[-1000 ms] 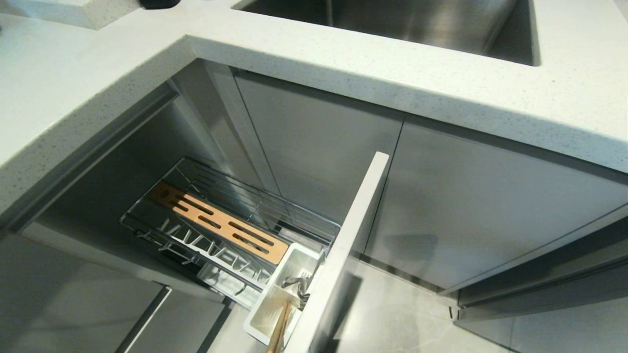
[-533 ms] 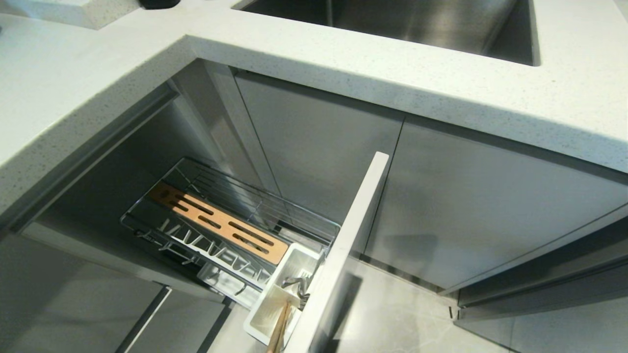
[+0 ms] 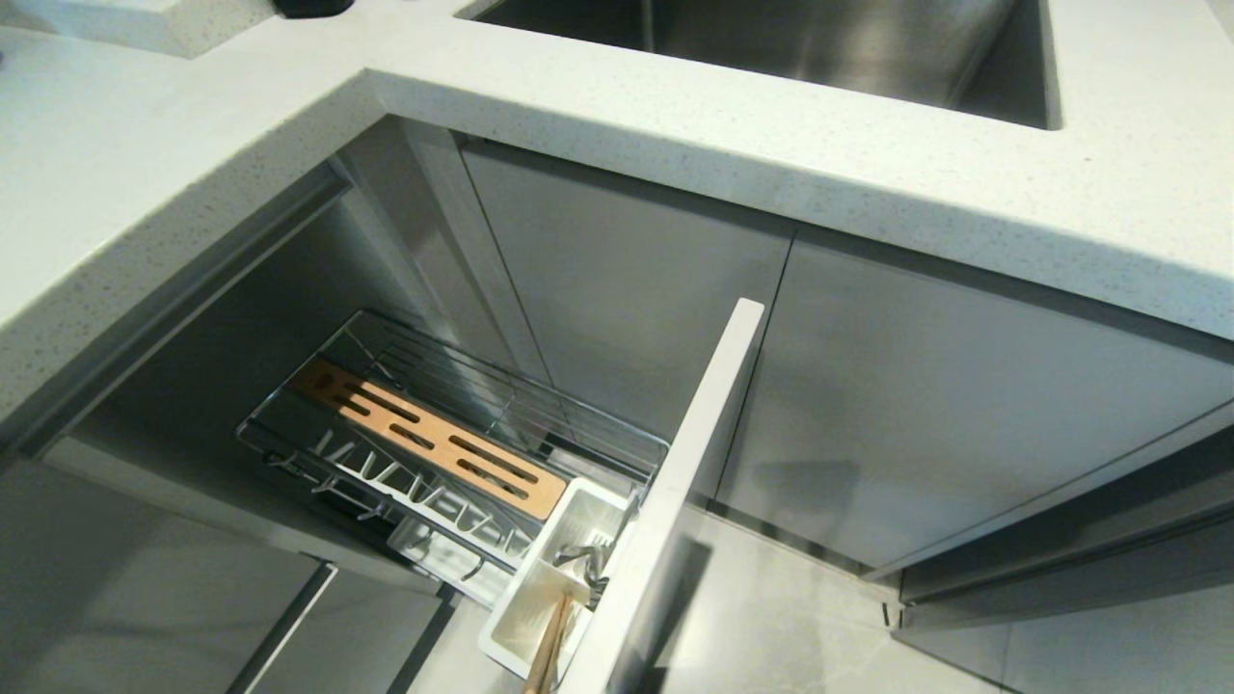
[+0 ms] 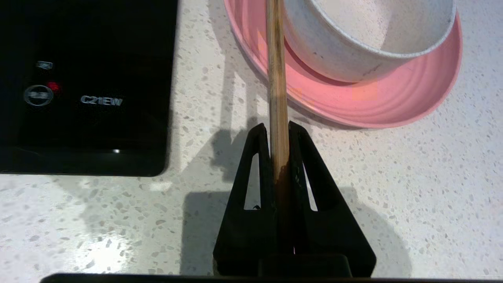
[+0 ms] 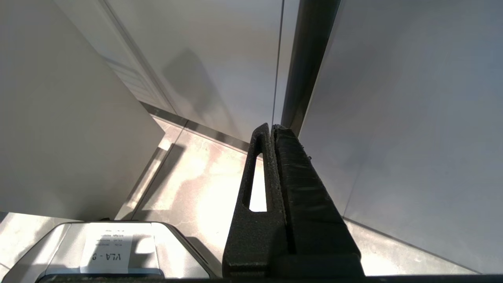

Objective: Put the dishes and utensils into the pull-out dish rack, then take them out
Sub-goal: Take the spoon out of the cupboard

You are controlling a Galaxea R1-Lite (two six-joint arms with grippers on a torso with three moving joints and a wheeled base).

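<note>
The left gripper (image 4: 279,129) is seen clamped on a single light wooden chopstick (image 4: 276,78), the two black fingers pressed against its sides near one end. From the grip the stick runs straight out along the gripper's own line, so its long axis continues the line of the fingers, and its far part crosses the rim of the pink plate (image 4: 393,106) and is cut off by the picture's edge just beside the white bowl (image 4: 353,47) that sits in that plate. Both dishes rest on the speckled counter (image 4: 412,188), with a black cooktop (image 4: 86,86) lying to the other side of the stick. Whether the chopstick's far end touches the plate or is held clear above it cannot be told. In the head view the pull-out dish rack (image 3: 318,453) stands drawn out below the counter edge, with its slotted wooden strip (image 3: 434,439); in the white utensil caddy (image 3: 525,617) at the front panel a wooden chopstick (image 3: 549,651) leans upright next to the spoon (image 3: 578,559). Neither arm shows in that view, so the rack is judged to lie well apart from the held stick. The right gripper (image 5: 271,129) is closed on nothing, parked low by the cabinet fronts. Loading or unloading cannot be settled from these views.
</note>
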